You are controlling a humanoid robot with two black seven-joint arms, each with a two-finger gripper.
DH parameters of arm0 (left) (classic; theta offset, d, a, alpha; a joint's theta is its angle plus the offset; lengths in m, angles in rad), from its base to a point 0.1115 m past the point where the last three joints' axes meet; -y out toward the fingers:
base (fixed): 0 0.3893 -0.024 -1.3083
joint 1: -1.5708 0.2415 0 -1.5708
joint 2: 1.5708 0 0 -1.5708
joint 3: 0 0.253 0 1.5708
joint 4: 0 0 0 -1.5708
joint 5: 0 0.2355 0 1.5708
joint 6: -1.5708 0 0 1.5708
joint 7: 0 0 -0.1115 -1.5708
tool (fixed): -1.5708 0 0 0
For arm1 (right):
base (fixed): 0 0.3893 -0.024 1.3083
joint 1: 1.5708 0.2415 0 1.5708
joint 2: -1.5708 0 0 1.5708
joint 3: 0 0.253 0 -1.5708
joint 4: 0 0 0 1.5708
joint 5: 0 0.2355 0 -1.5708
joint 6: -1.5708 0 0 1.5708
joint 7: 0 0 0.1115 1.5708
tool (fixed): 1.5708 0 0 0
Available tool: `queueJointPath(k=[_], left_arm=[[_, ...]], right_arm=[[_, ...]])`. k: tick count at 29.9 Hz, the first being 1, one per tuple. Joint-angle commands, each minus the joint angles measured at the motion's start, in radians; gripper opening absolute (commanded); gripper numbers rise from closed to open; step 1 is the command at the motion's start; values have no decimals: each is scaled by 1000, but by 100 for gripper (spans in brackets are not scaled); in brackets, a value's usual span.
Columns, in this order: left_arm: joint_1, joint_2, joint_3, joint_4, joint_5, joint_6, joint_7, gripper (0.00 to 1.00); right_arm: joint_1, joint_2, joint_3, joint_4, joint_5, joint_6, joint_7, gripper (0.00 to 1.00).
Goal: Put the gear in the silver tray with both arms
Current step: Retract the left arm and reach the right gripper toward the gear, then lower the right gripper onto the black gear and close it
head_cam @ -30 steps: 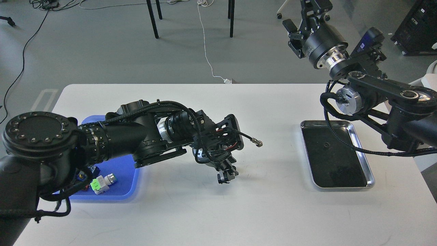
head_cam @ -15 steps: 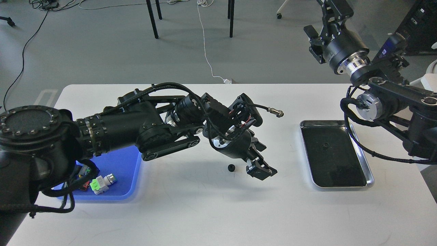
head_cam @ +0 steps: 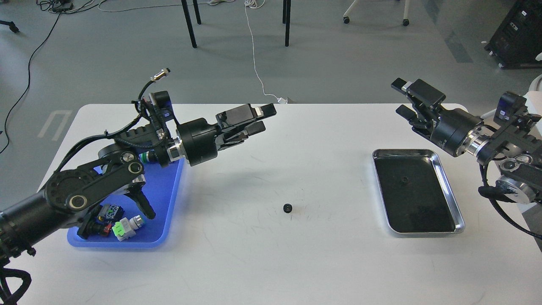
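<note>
A small black gear (head_cam: pixel 288 207) lies alone on the white table, near the middle. The silver tray (head_cam: pixel 449 191) sits to its right with nothing in it and a dark reflective bottom. My left gripper (head_cam: pixel 266 117) is open and empty. It is held above the table, up and to the left of the gear, pointing right. My right gripper (head_cam: pixel 400 96) is open and empty. It hovers beyond the tray's far edge, pointing left.
A blue plastic tray (head_cam: pixel 169 190) at the left holds several small parts, including a green and white connector (head_cam: pixel 125 226). My left arm's links lie over that tray. Chair legs and cables are on the floor beyond the table.
My left gripper let go of the gear onto the table, then rose and drew back to the upper left. My right gripper swung down from high at the back to just beyond the silver tray.
</note>
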Motion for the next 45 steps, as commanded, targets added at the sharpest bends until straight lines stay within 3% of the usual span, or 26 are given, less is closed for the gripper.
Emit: queueJointPath(k=[1, 5, 10, 13, 19, 24, 30, 45], left_arm=[[170, 6, -193, -57, -43, 1, 0, 98], [267, -11, -329, -72, -105, -4, 0, 98], [271, -3, -346, -72, -184, 2, 0, 98], [271, 1, -352, -71, -208, 1, 0, 98], [271, -2, -355, -71, -208, 1, 0, 98], [271, 1, -378, -71, -208, -4, 0, 98], [271, 7, -379, -72, -208, -5, 0, 98], [271, -5, -379, -72, -210, -9, 0, 98]], right_arm=[[5, 9, -10, 60, -179, 2, 0, 99], [89, 43, -151, 80, -381, 2, 0, 99], [292, 115, -389, 77, -572, 2, 0, 99], [472, 230, -574, 75, -601, 0, 0, 99], [583, 437, -748, 34, -612, -24, 0, 99], [605, 618, -897, -107, -680, -156, 0, 99], [586, 695, -924, -193, -678, -166, 0, 99], [516, 715, -938, -271, -678, -169, 0, 98]])
